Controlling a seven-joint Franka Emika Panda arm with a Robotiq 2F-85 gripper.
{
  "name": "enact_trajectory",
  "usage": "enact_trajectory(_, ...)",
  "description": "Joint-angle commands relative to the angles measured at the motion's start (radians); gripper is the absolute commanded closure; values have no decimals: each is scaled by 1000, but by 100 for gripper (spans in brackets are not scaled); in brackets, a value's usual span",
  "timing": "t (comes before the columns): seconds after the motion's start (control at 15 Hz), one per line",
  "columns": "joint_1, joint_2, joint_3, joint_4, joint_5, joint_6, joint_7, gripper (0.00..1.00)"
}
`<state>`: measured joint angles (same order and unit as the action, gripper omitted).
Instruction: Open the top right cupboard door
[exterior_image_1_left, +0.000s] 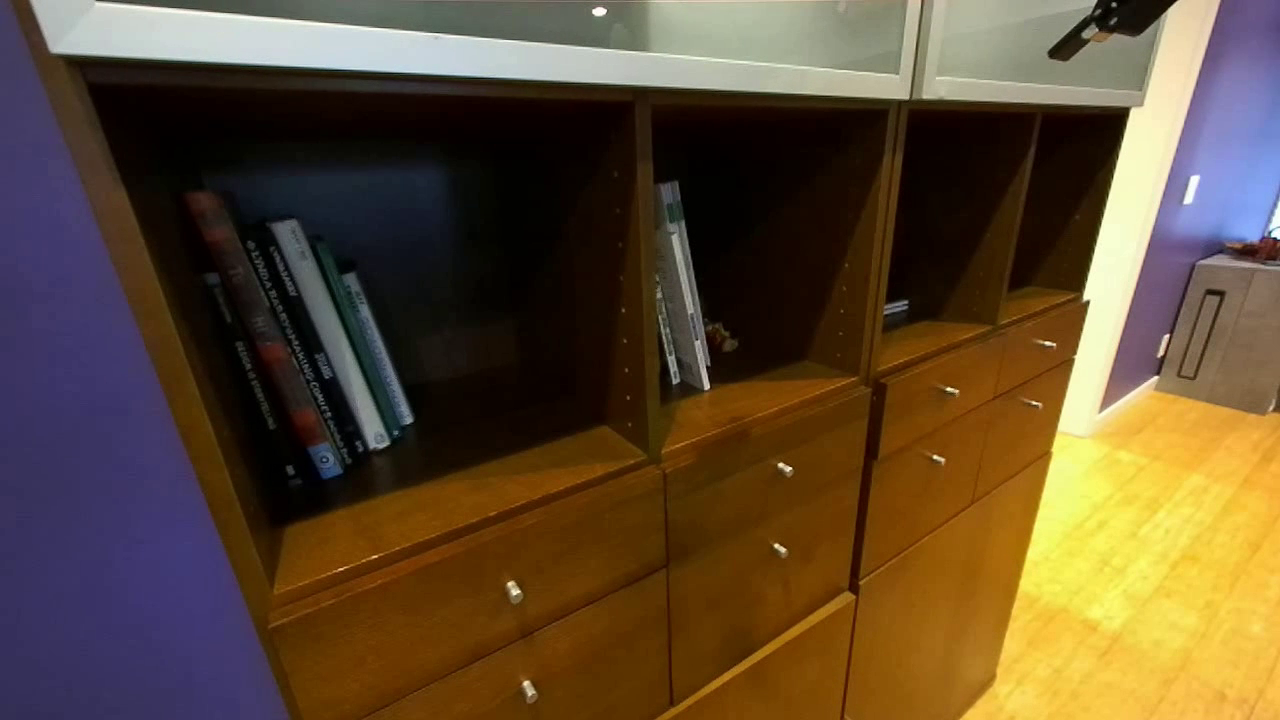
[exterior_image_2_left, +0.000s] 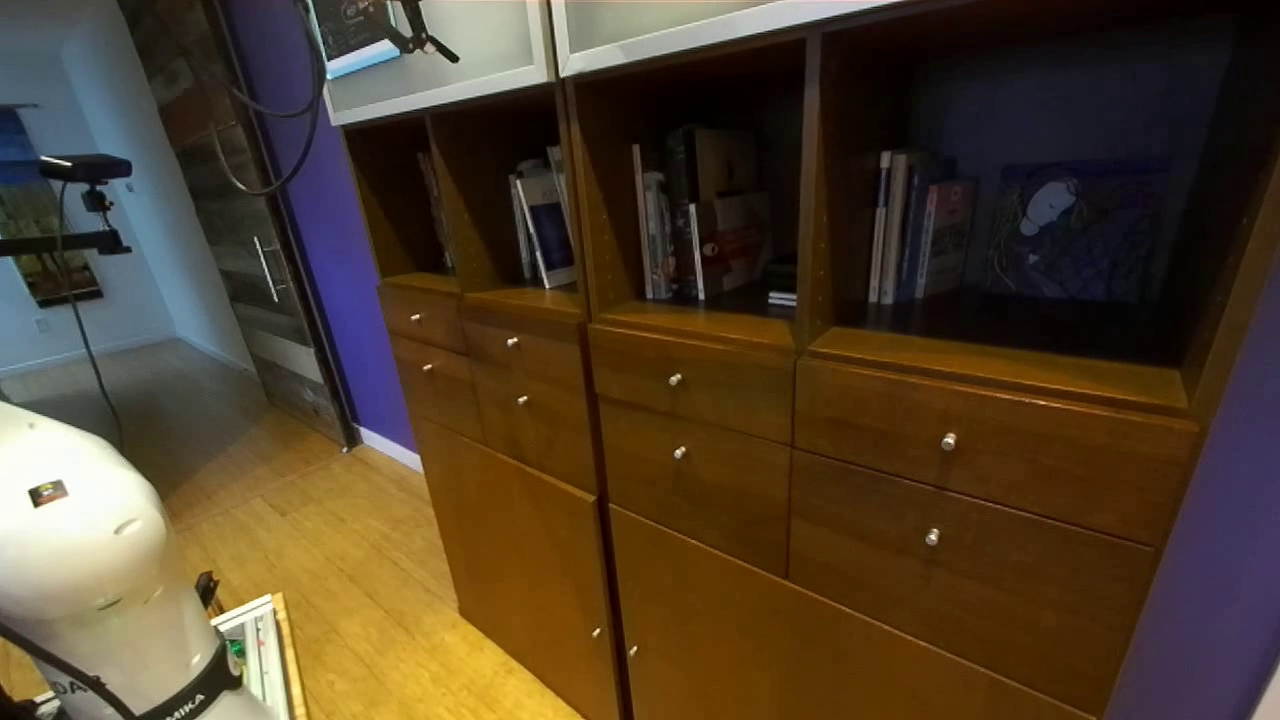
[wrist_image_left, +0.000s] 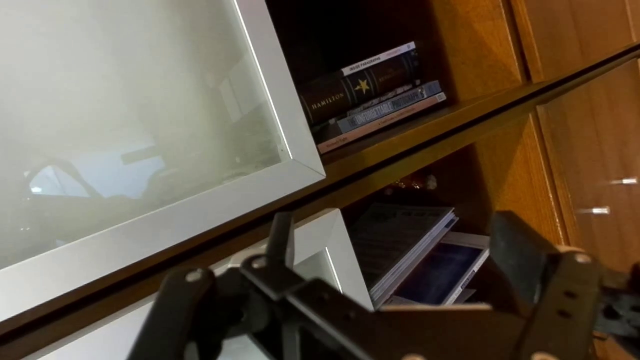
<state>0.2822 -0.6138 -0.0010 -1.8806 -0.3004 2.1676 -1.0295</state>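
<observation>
While the claw (wrist_image_left: 392, 225) is held out in front of the cupboard (exterior_image_1_left: 940, 590), it is spread wide, and nothing is pinched by it. Past the claw, behind it in an exterior view, the top right door (exterior_image_1_left: 1010, 45) is found; in the wrist view that door is seen up and to the left of the claw, its lower inner corner nearest, apparently without contact. It looks closed, being lined up with the left door (exterior_image_1_left: 520, 25) beside it, so only the approach can be counted as done. A hold on its edge and the opening itself are judged to be left. Its frosted face is turned outward, to the claw's side, and its lower edge is seen to run sideways along the cupboard; because its top is cut off, the long axis cannot be told. Farther from the claw, beneath that door, books (wrist_image_left: 382, 80) are kept on a shelf (wrist_image_left: 480, 45).
</observation>
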Motion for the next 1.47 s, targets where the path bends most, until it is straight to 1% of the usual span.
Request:
enact_trajectory(0.0, -26, 3, 15, 2, 20, 2, -12, 0)
enact_trajectory(0.07, -26, 5, 20, 2, 21, 12, -2, 0)
enact_trajectory(0.27, -71, 28, 54, -1, -31, 76, 56, 0)
enact_trajectory(0.6, -105, 57, 78, -14, -60, 176, 85, 0)
enact_trajectory(0.67, -103, 61, 77, -17, -58, 194, 79, 25)
enact_trajectory(0.73, -105, 63, 76, -19, -64, 202, 66, 28)
enact_trajectory(0.8, -104, 64, 73, -18, -62, 205, 62, 34)
enact_trajectory(1.0, -82, 57, 54, -14, -45, 195, 2, 58)
enact_trajectory(1.13, -59, 56, 44, -11, -26, 185, -59, 70)
enact_trajectory(1.33, -12, 56, 20, -10, 18, 181, -178, 92)
enact_trajectory(1.4, -13, 56, 18, -7, 23, 173, -196, 98)
